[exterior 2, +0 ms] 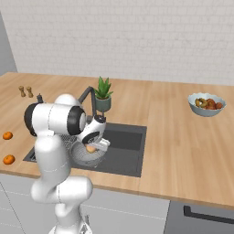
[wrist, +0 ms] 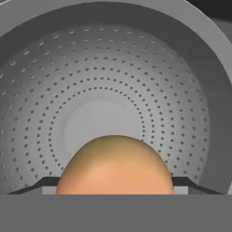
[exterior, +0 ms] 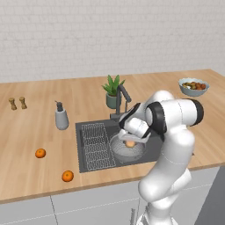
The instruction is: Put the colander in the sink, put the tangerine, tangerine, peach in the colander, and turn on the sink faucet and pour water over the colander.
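1. Gripper hangs over the colander, jaws closed on the peach; in the hand view the peach sits between the finger tips above the bare perforated bottom.
2. Colander sits in the sink, right of the wire rack, towards the sink's front edge.
3. Two tangerines lie on the counter left of the sink: one near the counter's front edge, one further back and left. Neither is in the colander yet.
4. Sink faucet stands at the sink's back edge, behind the gripper; no water shows.
5. Risk: released too high, the peach could bounce off the curved wall and over the rim into the sink.
6. Risk: the arm lifting out could clip the faucet spout close behind it, or nudge the colander.
7. Count: one colander, one peach, two tangerines, one faucet, one sink.
8. Further back: one soap dispenser, one plant, two small shakers, one fruit bowl at the far right.
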